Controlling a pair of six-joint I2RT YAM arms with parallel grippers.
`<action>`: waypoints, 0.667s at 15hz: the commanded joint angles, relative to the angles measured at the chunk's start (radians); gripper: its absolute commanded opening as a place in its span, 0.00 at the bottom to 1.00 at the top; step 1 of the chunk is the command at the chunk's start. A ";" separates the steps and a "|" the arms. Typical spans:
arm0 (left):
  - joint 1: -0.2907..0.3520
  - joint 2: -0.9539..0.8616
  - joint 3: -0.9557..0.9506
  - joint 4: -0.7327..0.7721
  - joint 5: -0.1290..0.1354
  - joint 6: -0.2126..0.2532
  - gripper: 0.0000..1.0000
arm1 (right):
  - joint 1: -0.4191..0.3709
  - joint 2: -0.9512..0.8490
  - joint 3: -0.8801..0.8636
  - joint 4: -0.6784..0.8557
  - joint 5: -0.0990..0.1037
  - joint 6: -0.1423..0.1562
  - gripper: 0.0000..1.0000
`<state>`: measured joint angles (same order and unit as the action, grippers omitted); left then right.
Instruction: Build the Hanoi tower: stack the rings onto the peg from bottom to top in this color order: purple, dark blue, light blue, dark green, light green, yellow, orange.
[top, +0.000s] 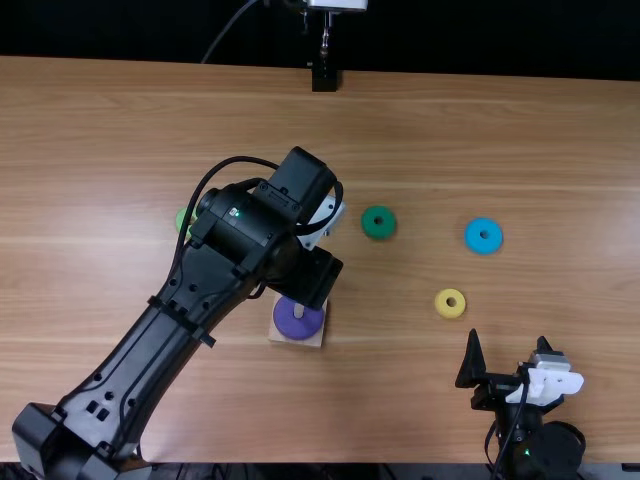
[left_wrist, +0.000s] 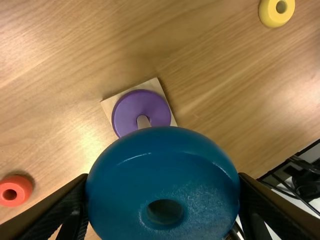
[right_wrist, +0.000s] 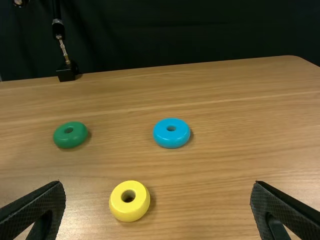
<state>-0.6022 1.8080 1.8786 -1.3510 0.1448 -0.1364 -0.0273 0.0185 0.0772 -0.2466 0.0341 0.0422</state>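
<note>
And here's the left gripper (left_wrist: 162, 177) with the dark blue ring (left_wrist: 165, 150) pinched by its sides, near the purple ring (left_wrist: 132, 108) on the peg (left_wrist: 143, 121)! Looks light, stiff, smooth enough to slip; opposite sides of the rim make the safest hold. Right gripper (right_wrist: 158, 183), spread wide, nothing in it. From the top, the left arm (top: 150, 362) covers most of the light green ring (top: 182, 219), while at the wrist the held ring cuts off the base's (left_wrist: 156, 86) near part
</note>
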 joint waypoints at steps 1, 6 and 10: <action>-0.004 0.014 0.031 0.000 0.008 -0.015 0.08 | -0.010 -0.019 -0.063 -0.069 0.014 -0.002 1.00; 0.002 0.014 0.002 0.000 0.008 -0.018 0.08 | -0.010 -0.019 -0.063 -0.069 0.016 -0.002 1.00; 0.005 0.008 -0.068 0.002 0.008 -0.015 0.09 | -0.010 -0.019 -0.063 -0.069 0.014 -0.002 1.00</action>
<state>-0.6022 1.8080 1.8267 -1.3483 0.1459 -0.1463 -0.0269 0.0185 0.0772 -0.2470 0.0341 0.0418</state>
